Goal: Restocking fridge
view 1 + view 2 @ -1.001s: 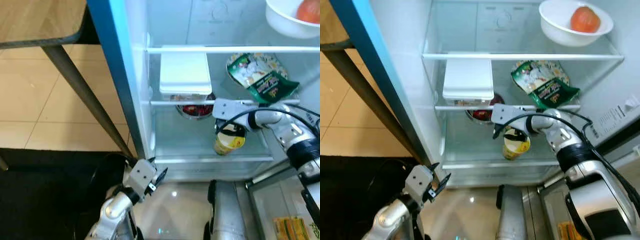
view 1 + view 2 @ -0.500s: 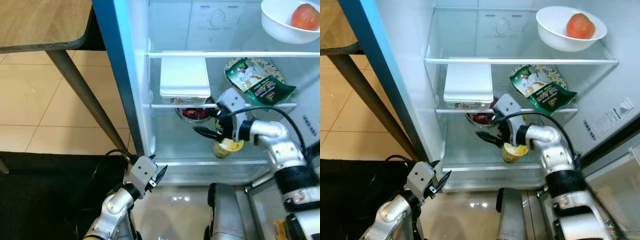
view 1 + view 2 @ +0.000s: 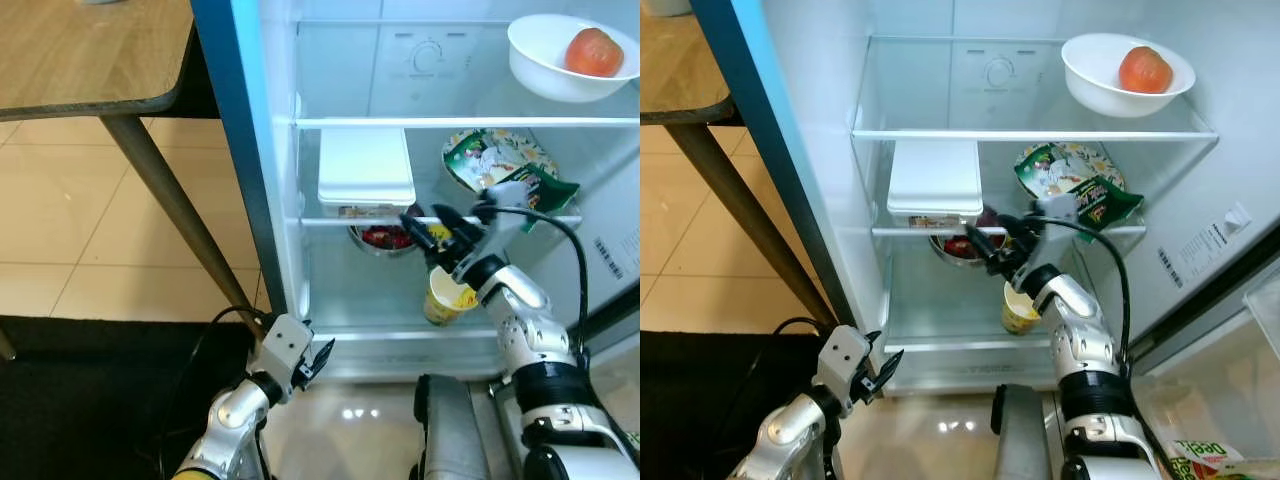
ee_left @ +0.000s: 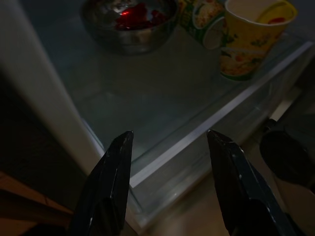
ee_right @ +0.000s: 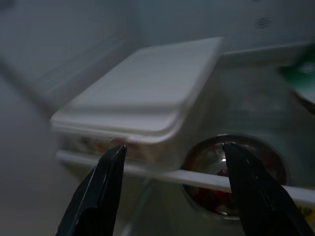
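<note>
The fridge stands open. A yellow paper cup (image 3: 444, 297) stands upright on the lower glass shelf (image 3: 360, 290), also seen as the cup (image 4: 246, 39). My right gripper (image 3: 424, 216) is open and empty, just above and left of the cup at the front rail of the middle shelf. It points at the white lidded box (image 5: 142, 93) and the steel bowl (image 5: 231, 169) below it. My left gripper (image 3: 318, 358) is open and low, just outside the fridge's bottom edge; its fingers (image 4: 110, 187) face the lower shelf.
A green snack bag (image 3: 500, 165) lies on the middle shelf, right of the white box (image 3: 366, 165). A white bowl (image 3: 545, 70) holding a tomato (image 3: 592, 52) sits on the top shelf. A wooden table (image 3: 90, 55) and its slanted leg (image 3: 175, 205) stand left of the blue fridge side.
My right gripper has come off the yellow cup, risen and swung up to the middle shelf rail. The cup stays on the lower shelf. The camera has tilted upward.
</note>
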Tool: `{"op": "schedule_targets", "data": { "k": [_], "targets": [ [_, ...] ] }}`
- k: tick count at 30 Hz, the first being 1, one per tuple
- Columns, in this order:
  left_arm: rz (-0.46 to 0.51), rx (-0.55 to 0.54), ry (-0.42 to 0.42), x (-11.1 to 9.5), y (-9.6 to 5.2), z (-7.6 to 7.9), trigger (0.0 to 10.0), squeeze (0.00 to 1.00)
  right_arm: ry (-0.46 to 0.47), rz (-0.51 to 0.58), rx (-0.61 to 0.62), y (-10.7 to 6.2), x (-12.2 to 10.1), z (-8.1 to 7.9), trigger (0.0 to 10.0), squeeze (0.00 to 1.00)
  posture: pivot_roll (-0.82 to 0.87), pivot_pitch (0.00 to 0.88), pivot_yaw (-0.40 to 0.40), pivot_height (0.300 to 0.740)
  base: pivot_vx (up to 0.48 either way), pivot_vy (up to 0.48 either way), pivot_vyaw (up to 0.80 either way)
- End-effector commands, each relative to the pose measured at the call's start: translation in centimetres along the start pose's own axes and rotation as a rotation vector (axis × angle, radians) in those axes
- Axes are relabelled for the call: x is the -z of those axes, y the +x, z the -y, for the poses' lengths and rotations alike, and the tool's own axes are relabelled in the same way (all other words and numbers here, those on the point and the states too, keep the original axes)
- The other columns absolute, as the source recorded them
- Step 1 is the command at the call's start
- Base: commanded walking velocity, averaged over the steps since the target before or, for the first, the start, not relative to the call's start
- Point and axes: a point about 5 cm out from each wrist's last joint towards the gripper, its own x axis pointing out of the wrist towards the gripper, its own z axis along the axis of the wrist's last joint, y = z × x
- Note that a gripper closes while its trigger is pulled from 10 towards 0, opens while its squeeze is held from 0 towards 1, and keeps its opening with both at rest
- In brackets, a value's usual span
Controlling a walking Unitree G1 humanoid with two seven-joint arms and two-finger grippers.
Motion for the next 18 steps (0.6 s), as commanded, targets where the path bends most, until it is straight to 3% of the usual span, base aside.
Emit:
{"op": "schedule_targets", "data": {
  "k": [1,11,14,18],
  "targets": [
    [-0.035,0.002,-0.041,0.7,0.1,0.6,10.0,0.00,0.092,0.025,0.113,-1.3,1.3,1.2,10.0,0.00,0.02,0.088,-0.027,0.427,0.000,0.000,0.00],
    [-0.074,-0.015,-0.059,1.5,0.1,0.3,10.0,0.00,0.040,-0.031,0.219,-2.2,3.1,1.8,10.0,0.00,0.01,0.071,-0.032,0.427,0.000,0.000,0.00],
    [-0.082,-0.020,-0.119,1.9,0.0,0.3,10.0,0.00,0.036,-0.085,0.274,-2.9,4.5,2.5,10.0,0.00,0.02,0.073,-0.039,0.427,0.000,0.000,0.00],
    [-0.089,0.006,-0.130,2.3,-0.4,0.5,10.0,0.00,0.041,-0.094,0.282,-2.9,4.7,2.5,10.0,0.00,0.02,0.078,-0.044,0.427,0.000,0.000,0.00]
  ]
}}
